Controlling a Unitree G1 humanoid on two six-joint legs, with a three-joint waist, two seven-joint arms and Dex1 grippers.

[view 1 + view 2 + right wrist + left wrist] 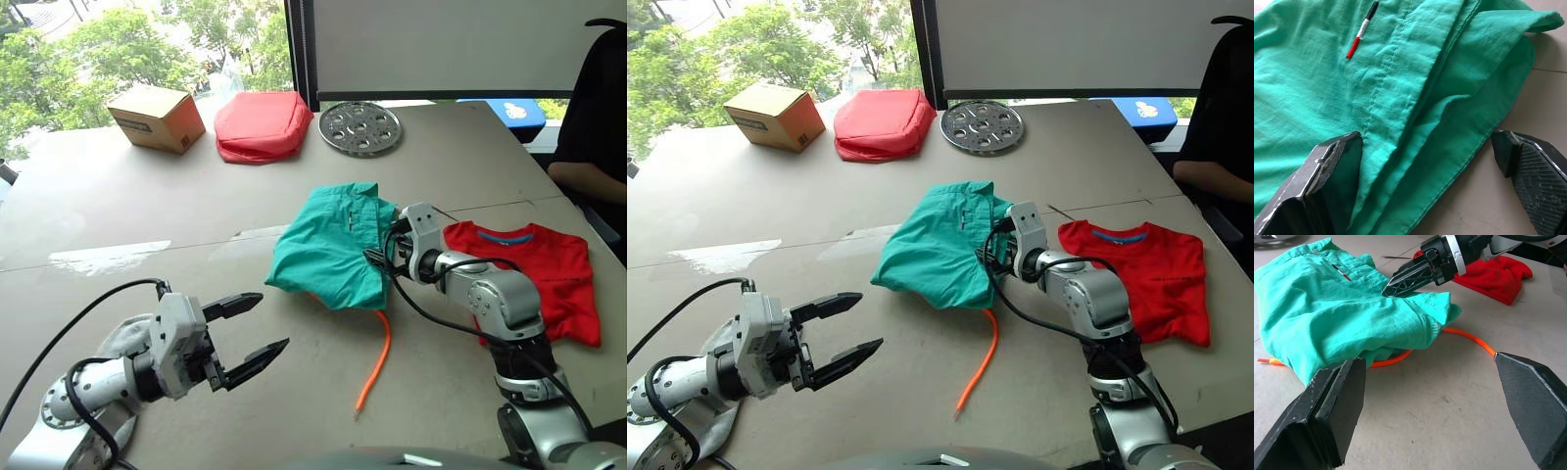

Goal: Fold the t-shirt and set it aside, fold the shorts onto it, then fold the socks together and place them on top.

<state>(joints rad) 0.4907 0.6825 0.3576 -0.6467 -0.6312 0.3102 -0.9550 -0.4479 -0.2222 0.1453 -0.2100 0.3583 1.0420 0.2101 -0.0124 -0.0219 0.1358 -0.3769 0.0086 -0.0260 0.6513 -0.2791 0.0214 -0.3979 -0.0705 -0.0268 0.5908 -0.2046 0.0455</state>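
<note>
Windows with green trees back the grey bench [147,206]. Left end effector [250,336] hovers wide open over bare bench, holding nothing. Right end effector [380,257], open, straddles the folded shorts' [328,245] edge, beside the t-shirt [549,274].

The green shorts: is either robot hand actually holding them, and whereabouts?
Neither. The right gripper is open, its fingers straddling the shorts' folded edge without closing. The left gripper is open too, apart from the cloth.
</note>
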